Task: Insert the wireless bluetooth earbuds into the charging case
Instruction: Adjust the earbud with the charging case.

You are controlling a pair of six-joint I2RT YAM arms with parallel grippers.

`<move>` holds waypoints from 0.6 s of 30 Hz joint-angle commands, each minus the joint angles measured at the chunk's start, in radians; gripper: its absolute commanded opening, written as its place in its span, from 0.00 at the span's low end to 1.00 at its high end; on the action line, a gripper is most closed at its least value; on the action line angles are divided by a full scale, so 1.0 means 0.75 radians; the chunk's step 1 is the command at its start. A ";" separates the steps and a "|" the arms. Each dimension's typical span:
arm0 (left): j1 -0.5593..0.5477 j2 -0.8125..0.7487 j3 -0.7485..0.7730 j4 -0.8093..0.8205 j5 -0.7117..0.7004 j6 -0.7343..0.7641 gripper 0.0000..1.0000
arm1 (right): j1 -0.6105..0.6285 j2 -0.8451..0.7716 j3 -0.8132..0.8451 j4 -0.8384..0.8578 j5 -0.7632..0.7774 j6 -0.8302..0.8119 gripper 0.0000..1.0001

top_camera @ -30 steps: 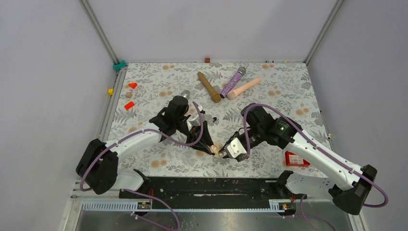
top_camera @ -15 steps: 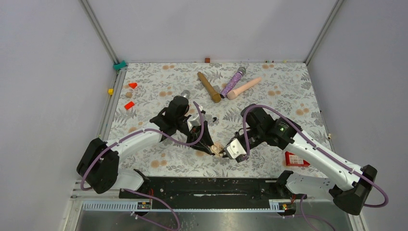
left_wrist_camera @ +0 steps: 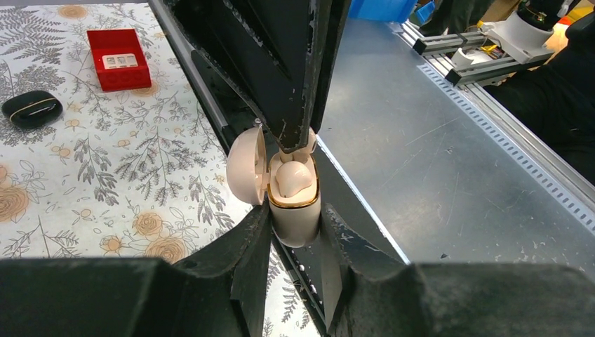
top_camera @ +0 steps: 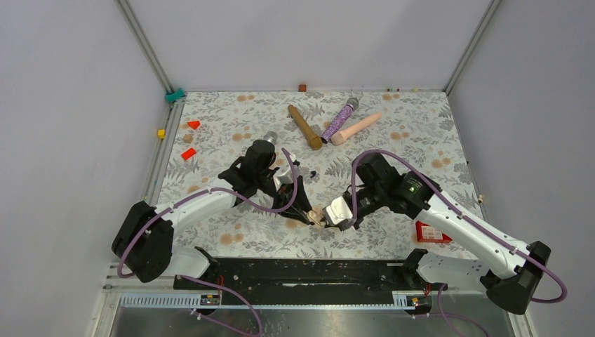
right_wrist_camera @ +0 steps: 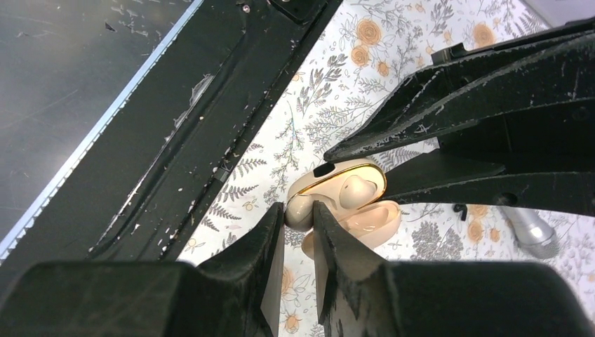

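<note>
**Q:** What are the two grippers doing?

**A:** The left gripper is clamped on a beige charging case, which it holds over the near edge of the floral cloth. The case's lid is swung open to one side. One beige earbud sits in a well inside. The right gripper meets the case tip first. Its fingers are almost together, nipping a small beige piece at the case's mouth, which I take to be the second earbud.

**Q:** What else lies around them?

**A:** Tiny black pieces lie on the cloth just beyond the left arm. A black pebble-shaped case rests near a red box on the right arm's side. At the far end lie a brown microphone, a glittery purple microphone and a pink microphone, with their near ends close together.
</note>
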 commanded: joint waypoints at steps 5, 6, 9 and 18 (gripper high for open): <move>-0.005 -0.025 0.047 -0.021 -0.058 0.093 0.00 | 0.013 -0.036 0.051 0.127 0.060 0.196 0.14; -0.005 -0.027 0.047 -0.021 -0.066 0.095 0.00 | 0.013 -0.038 0.051 0.132 0.068 0.213 0.15; -0.005 -0.029 0.048 -0.023 -0.091 0.103 0.00 | 0.013 -0.041 0.048 0.159 0.091 0.248 0.14; -0.004 -0.043 0.047 -0.025 -0.143 0.110 0.00 | 0.013 -0.042 0.013 0.327 0.180 0.479 0.14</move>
